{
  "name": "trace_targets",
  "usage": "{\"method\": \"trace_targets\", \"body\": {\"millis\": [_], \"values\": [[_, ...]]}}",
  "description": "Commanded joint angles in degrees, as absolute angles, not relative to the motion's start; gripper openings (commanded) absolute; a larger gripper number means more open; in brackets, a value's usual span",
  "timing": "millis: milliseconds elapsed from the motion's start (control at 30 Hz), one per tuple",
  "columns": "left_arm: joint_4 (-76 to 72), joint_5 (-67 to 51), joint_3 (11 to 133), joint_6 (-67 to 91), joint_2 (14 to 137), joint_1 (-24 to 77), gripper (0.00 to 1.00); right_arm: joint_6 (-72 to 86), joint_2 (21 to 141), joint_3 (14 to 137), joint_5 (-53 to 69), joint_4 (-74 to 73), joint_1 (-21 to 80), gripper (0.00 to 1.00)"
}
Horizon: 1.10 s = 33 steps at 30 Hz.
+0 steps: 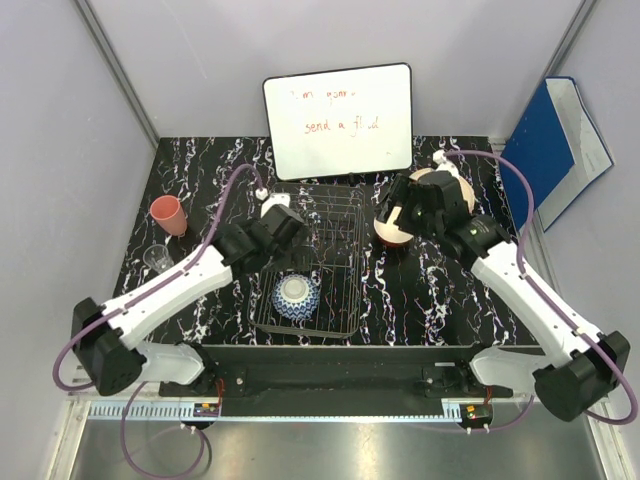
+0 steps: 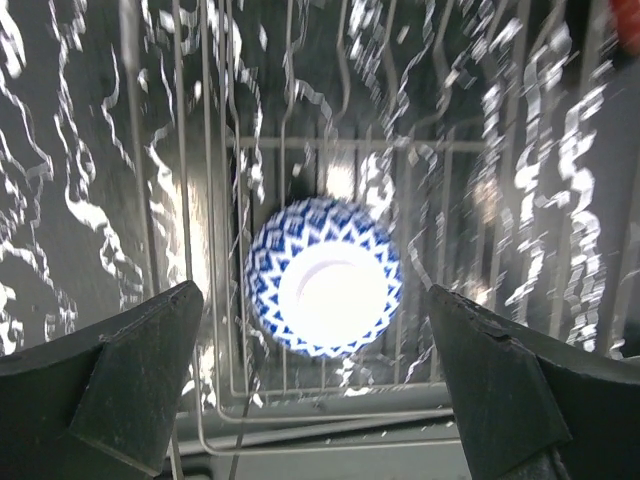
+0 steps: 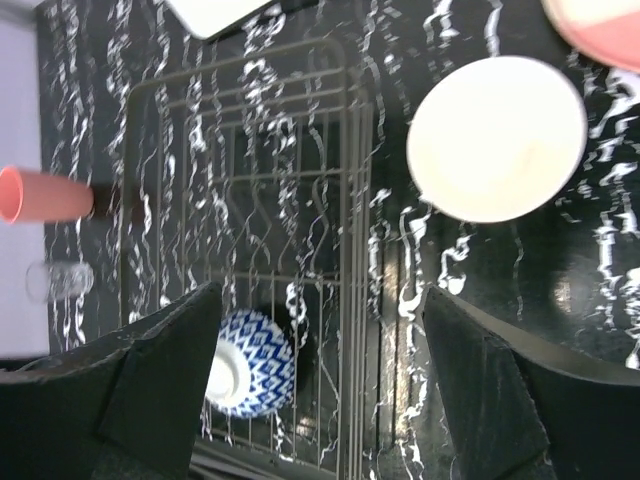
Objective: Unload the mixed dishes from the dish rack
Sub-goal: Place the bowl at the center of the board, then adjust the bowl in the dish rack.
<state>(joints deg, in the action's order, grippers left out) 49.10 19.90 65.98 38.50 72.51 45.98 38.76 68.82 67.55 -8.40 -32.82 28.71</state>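
The black wire dish rack [image 1: 335,262] lies mid-table. The blue-and-white bowl [image 1: 296,297] sits upside down in its near left part. My left gripper [image 1: 288,230] is open and empty above the rack's far left; the bowl [image 2: 323,290] shows between and beyond its fingers. My right gripper [image 1: 393,210] is open and empty above the cream bowl [image 1: 392,237], which stands on the table right of the rack [image 3: 240,200] and also shows in the right wrist view [image 3: 497,138]. The plate [image 1: 424,176] lies behind it, mostly hidden. The pink cup [image 1: 168,214] and clear glass [image 1: 157,258] stand at far left.
A whiteboard [image 1: 338,120] with red writing leans at the back. A blue folder [image 1: 555,150] leans against the right wall. Grey walls close in the left, back and right of the black marbled table [image 1: 440,300].
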Motion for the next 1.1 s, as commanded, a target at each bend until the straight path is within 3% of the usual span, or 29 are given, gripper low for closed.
{"method": "trace_targets", "body": {"millis": [0, 300, 1067], "values": [[50.0, 17.9, 67.2, 40.3, 77.9, 47.5, 0.99, 38.8, 66.1, 63.1, -10.0, -30.9, 31.8, 0.89], [49.9, 18.3, 66.5, 43.5, 83.9, 52.6, 0.99, 39.0, 64.2, 56.6, -7.7, -27.9, 32.9, 0.89], [47.2, 15.3, 60.5, 47.9, 92.7, 53.1, 0.99, 39.8, 59.3, 51.5, -6.4, -26.3, 32.9, 0.89]]}}
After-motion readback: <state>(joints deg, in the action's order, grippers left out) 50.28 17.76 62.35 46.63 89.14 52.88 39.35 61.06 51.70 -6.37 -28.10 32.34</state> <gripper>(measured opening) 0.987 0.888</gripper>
